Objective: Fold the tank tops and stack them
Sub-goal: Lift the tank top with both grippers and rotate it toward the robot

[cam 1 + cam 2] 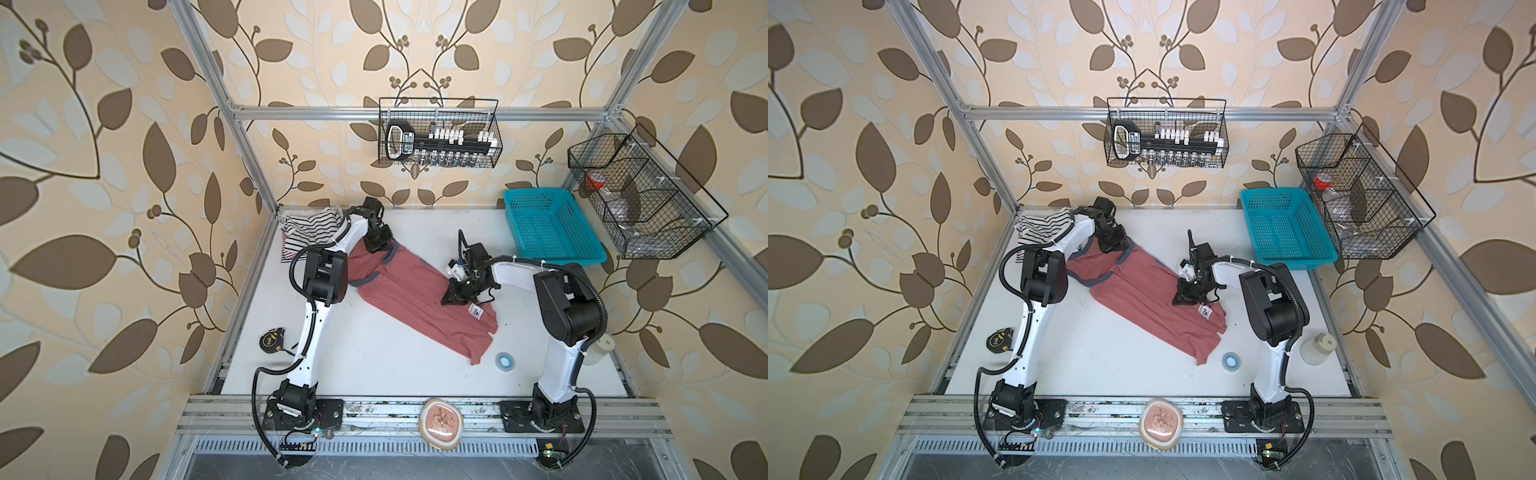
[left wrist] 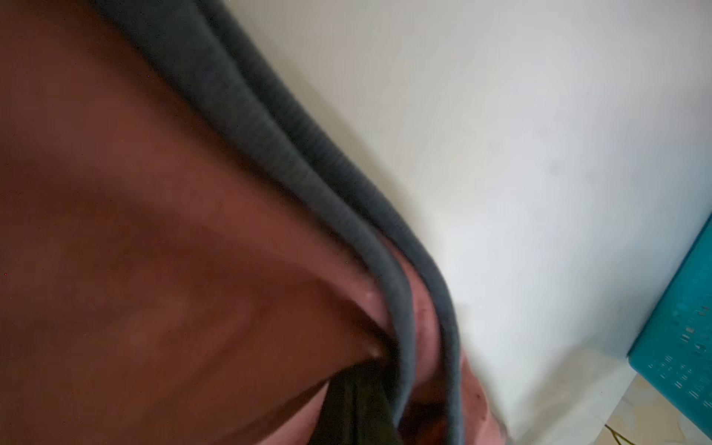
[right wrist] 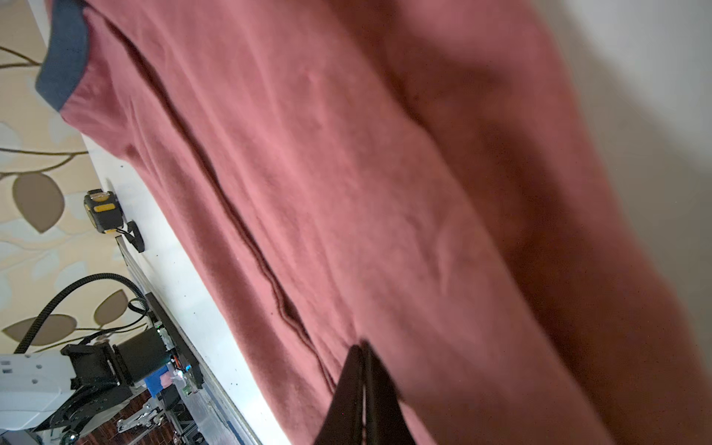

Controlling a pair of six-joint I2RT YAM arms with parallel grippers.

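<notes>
Striped tops (image 1: 311, 228) are piled at the far-left bench (image 1: 374, 365) corner; your left end effector (image 1: 376, 249) and right end effector (image 1: 448, 300) pinch the red top (image 1: 407, 307), not yet folded.

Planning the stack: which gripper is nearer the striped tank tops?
Left. The left gripper is close by the striped tank tops, at the trimmed shoulder end of the dusty red tank top. The right gripper is far across that top, near its hem.
</notes>
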